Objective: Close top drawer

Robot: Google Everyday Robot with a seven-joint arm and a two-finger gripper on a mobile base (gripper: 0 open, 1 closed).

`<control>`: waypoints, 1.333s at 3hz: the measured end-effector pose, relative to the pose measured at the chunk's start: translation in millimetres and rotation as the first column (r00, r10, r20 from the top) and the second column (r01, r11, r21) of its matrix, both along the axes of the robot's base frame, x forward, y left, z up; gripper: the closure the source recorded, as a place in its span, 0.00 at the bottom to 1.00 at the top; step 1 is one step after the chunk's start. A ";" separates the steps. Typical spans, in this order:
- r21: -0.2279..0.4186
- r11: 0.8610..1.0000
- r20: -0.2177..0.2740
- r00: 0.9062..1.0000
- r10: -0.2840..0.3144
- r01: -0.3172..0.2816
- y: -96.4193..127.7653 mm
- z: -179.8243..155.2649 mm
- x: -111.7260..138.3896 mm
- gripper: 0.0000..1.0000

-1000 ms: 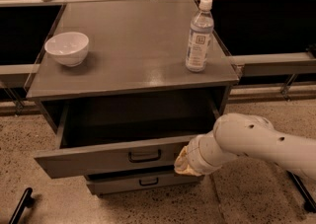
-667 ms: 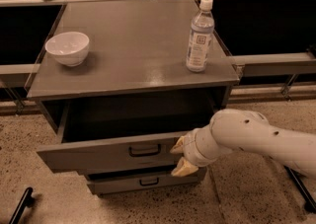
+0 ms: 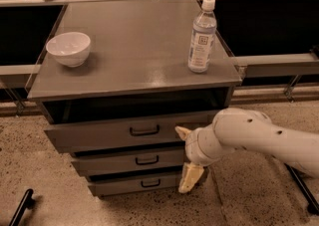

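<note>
The top drawer (image 3: 99, 134) is a wide grey metal drawer with a small black loop handle (image 3: 144, 130) at its centre. It stands a little way out of the grey cabinet (image 3: 134, 46), with a dark gap above its front panel. My gripper (image 3: 185, 155) is at the right part of the drawer's front panel, its cream fingers (image 3: 190, 177) spread apart one above the other, holding nothing. The white arm (image 3: 259, 138) comes in from the right.
Two narrower drawer fronts (image 3: 134, 160) sit below the top drawer. A white bowl (image 3: 69, 48) stands on the cabinet top at the left and a clear water bottle (image 3: 202, 36) at the right. A black bar (image 3: 20, 207) lies on the speckled floor at lower left.
The top drawer has slid inward and now sticks out much less. My gripper has moved only a little.
</note>
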State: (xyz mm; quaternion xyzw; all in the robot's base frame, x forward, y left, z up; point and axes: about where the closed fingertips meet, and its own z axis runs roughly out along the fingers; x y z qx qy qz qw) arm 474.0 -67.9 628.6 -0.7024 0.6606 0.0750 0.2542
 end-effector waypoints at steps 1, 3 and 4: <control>0.016 1.000 0.002 1.000 0.015 -0.015 0.0 2.9 13.4 0.26; 0.022 1.000 0.049 0.999 -0.017 0.016 -8.1 15.1 47.6 0.00; 0.022 1.000 0.049 0.999 -0.017 0.016 -8.1 15.1 47.6 0.00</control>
